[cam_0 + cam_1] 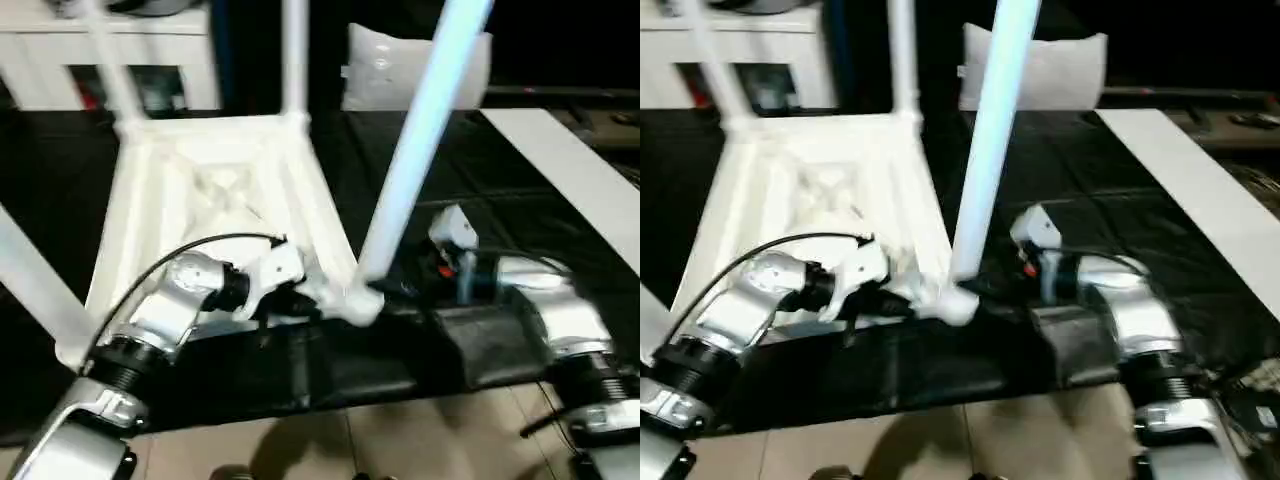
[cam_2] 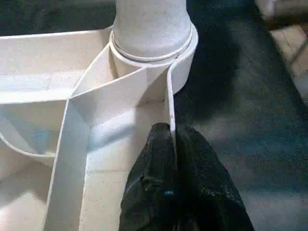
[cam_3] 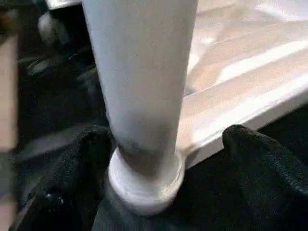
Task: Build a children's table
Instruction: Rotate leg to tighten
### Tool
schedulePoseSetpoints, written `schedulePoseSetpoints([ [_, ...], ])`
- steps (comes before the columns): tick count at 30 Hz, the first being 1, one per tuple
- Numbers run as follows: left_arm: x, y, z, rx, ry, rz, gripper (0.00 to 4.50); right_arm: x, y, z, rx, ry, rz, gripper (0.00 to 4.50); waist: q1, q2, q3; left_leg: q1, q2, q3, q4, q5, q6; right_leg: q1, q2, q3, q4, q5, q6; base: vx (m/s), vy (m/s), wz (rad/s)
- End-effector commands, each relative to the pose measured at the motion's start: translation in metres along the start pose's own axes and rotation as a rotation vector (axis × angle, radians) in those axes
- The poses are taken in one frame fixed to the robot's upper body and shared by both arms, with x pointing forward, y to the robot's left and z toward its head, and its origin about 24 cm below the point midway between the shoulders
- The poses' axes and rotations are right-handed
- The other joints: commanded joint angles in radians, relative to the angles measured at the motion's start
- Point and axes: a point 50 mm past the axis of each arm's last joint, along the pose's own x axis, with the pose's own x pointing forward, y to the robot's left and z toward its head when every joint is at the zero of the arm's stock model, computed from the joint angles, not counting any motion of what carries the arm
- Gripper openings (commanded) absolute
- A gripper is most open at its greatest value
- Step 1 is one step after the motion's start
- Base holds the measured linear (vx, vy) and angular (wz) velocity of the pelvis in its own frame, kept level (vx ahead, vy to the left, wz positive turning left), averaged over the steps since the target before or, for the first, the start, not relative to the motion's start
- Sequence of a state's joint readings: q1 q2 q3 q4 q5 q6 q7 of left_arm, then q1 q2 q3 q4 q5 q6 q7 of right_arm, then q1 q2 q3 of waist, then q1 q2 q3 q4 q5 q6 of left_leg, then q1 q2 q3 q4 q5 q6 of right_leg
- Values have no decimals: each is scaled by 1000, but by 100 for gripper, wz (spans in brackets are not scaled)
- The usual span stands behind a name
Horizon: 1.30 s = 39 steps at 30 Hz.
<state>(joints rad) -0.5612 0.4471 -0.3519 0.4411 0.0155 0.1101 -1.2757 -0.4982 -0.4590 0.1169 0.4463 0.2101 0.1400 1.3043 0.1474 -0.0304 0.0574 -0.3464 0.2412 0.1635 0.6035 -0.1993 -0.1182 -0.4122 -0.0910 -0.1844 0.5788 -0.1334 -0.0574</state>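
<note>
White square plastic tabletop (image 1: 215,200): lies upside down on the black-covered bench (image 1: 480,230), ribbed underside up; its near edge is partly hidden by the left arm.

Left tool (image 2: 172,144): black fingers pinched tight on the thin rim wall of the tabletop, just beside the near corner socket (image 2: 185,57). The lower finger parts run out of frame.

Long white tube leg (image 1: 415,140): stands tilted in that near corner socket, top cut off by the picture edge. Three further legs rise from the other corners: two at the back (image 1: 293,55) (image 1: 105,60), one at the near left (image 1: 35,280), all cut off.

Right tool (image 3: 159,163): fingers spread wide, one on each side of the leg's flared foot (image 3: 144,183); whether they touch it is hard to make out.

Background: white cabinet (image 1: 110,50), blurred; white board (image 1: 570,170) on the bench, beyond the right tool.
</note>
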Motion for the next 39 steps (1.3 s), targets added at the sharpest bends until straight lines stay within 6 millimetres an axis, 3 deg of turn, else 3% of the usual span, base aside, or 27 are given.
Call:
schedulePoseSetpoints([
  [1,6,-2,15,106,14,-112,0,1,5,-4,25,-2,73,373,-7,8,-80,6,6,10,-66,-182,62,68,-64,67,-72,-381,-70,0,0,0],
  [9,5,-5,15,155,39,-207,0,11,6,-8,62,12,153,297,0,10,-82,6,7,11,-66,-174,54,67,-65,73,-69,-375,-83,0,0,0],
  [13,4,-3,16,163,42,-208,0,11,6,-10,73,14,172,261,0,5,-82,4,4,11,-66,-171,52,69,-66,71,-72,-396,-66,0,0,0],
  [20,3,-4,15,168,43,-220,0,17,5,-7,62,-29,177,205,-3,6,-81,4,3,11,-66,-179,48,67,-66,68,-78,-437,-49,0,0,0],
  [24,4,-4,15,169,39,-223,0,19,7,-8,70,-34,192,193,-5,4,-81,2,1,11,-65,-175,50,68,-65,67,-78,-442,-43,0,0,0],
  [30,4,-4,13,138,25,-186,0,22,15,-12,106,-55,222,191,-5,13,-81,5,2,11,-66,-180,48,67,-64,67,-79,-434,-48,0,0,0],
  [33,6,-2,14,81,-5,-124,0,25,18,-12,131,-89,185,191,-4,11,-79,8,4,10,-68,-190,44,66,-65,66,-80,-437,-48,0,0,0],
  [35,10,1,17,26,-29,-50,0,34,18,-13,135,-77,77,191,-7,13,-76,10,3,10,-69,-208,36,66,-66,66,-84,-460,-39,0,0,0],
  [37,12,2,19,8,-40,-16,0,39,16,-13,141,-70,15,191,-20,9,-70,19,-8,8,-64,-260,21,64,-64,47,-105,-560,3,0,0,0],
  [39,19,4,24,-28,-74,55,0,50,10,-11,172,-84,-123,191,-30,10,-69,25,-13,8,-59,-271,14,59,-63,38,-119,-595,33,0,0,0],
])
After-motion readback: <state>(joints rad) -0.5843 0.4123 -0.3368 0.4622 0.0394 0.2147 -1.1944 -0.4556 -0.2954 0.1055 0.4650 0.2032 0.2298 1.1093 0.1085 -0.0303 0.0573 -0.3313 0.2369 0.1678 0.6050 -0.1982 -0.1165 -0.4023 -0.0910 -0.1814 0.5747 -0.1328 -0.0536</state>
